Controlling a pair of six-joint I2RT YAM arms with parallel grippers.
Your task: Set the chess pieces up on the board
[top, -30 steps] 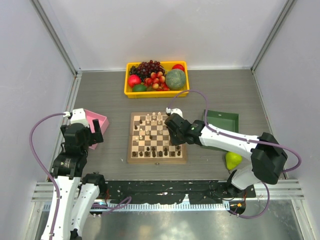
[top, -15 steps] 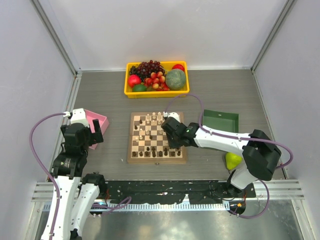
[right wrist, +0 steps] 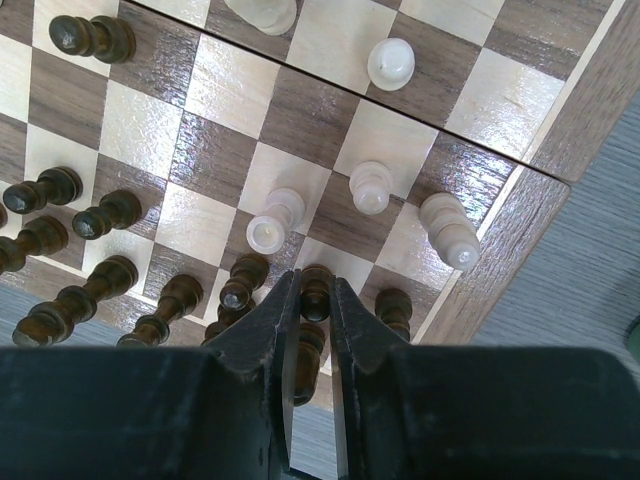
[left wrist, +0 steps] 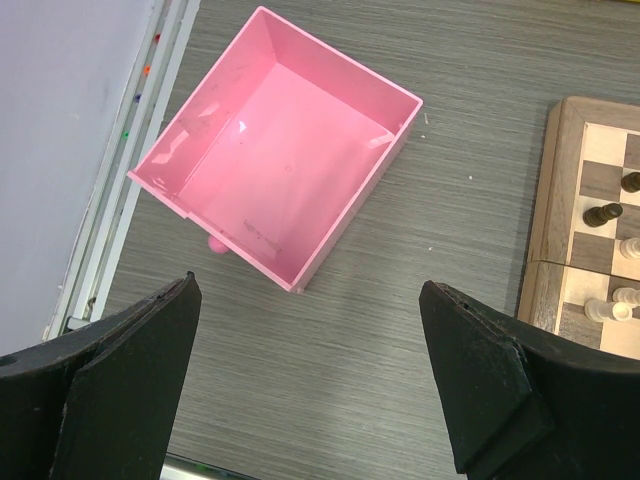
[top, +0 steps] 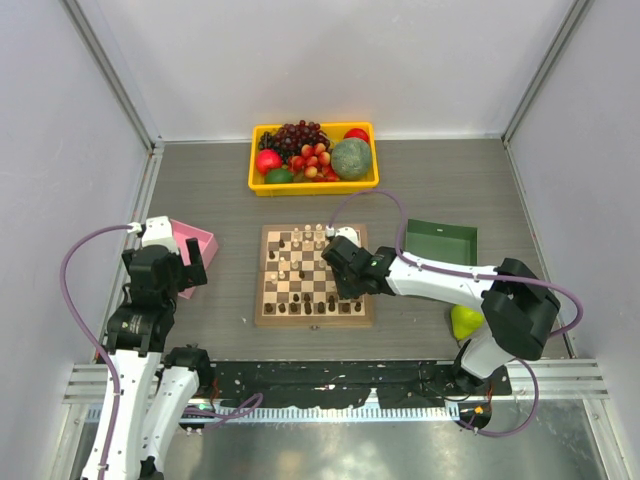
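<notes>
Dark chess piece [right wrist: 317, 277] pinched by R gripper [right wrist: 314, 291] over board [right wrist: 545, 210], L gripper [left wrist: 310, 290] jaws apart nr pink tray [left wrist: 290, 150]

No writing, label, brand or number can be read in any view.

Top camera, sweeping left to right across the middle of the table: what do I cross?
Pink tray → chessboard, with the right claw shut on a dark piece over its near-right squares → green tray.
</notes>
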